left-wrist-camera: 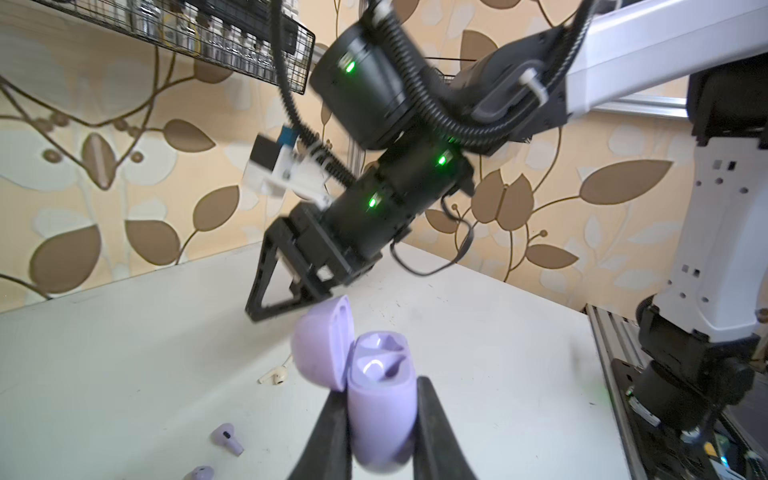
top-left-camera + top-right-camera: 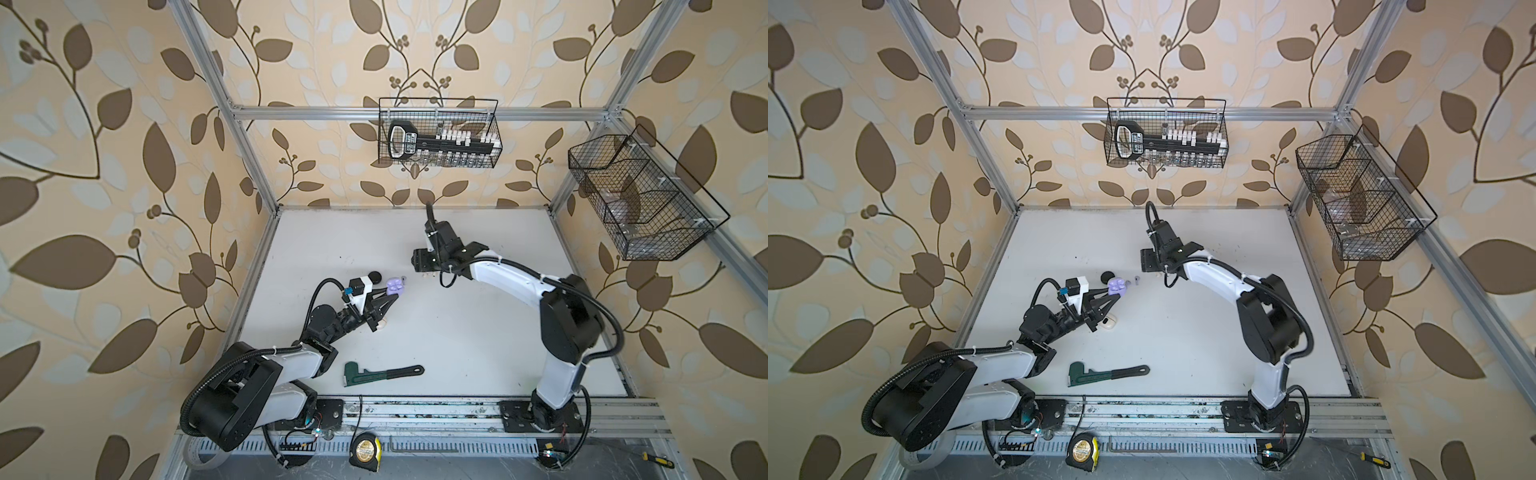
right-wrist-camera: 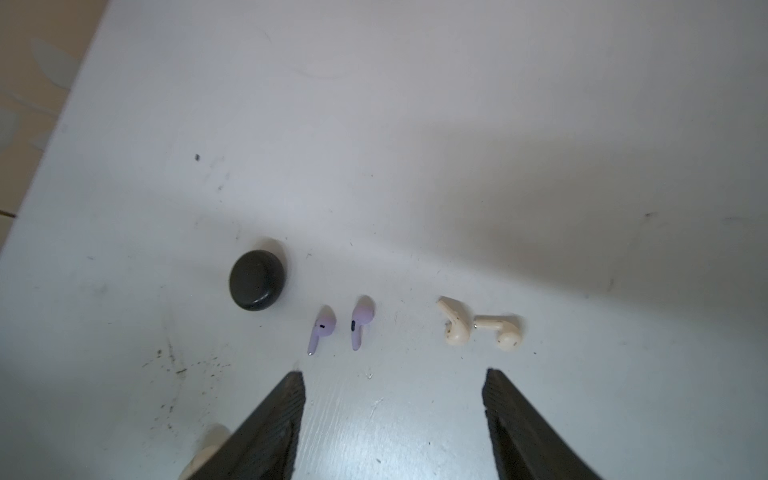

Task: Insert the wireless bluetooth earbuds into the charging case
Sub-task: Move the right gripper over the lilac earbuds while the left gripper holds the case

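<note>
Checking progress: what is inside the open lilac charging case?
Both earbud wells of the lilac charging case look empty; their bottoms are not visible. Two lilac earbuds lie on the table.

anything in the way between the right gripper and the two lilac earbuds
Nothing visible: the open right gripper faces the lilac earbuds with no object between; the black case and white earbuds lie to either side.
</note>
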